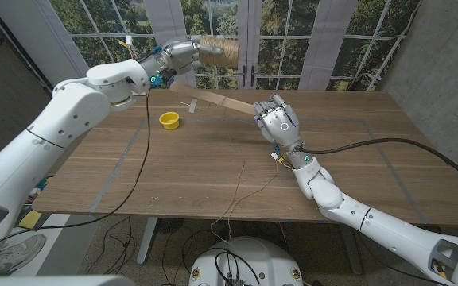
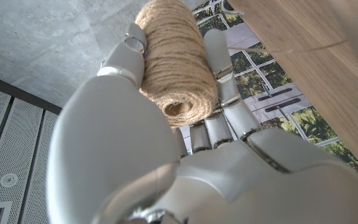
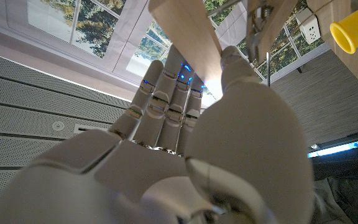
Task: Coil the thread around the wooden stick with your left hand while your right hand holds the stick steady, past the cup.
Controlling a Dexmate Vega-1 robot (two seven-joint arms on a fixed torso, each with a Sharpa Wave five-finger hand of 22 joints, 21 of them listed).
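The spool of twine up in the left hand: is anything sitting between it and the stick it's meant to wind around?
Nothing visible. The spool is held high beyond the stick; the yellow cup sits nearer, off that line.

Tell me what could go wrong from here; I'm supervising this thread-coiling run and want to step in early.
1. The left hand holds the twine spool high, beyond the table's far edge; a tug on the thread could twist the wooden stick in the right hand.
2. The yellow cup sits near the stick's free end, so a swinging stick or thread might knock it.
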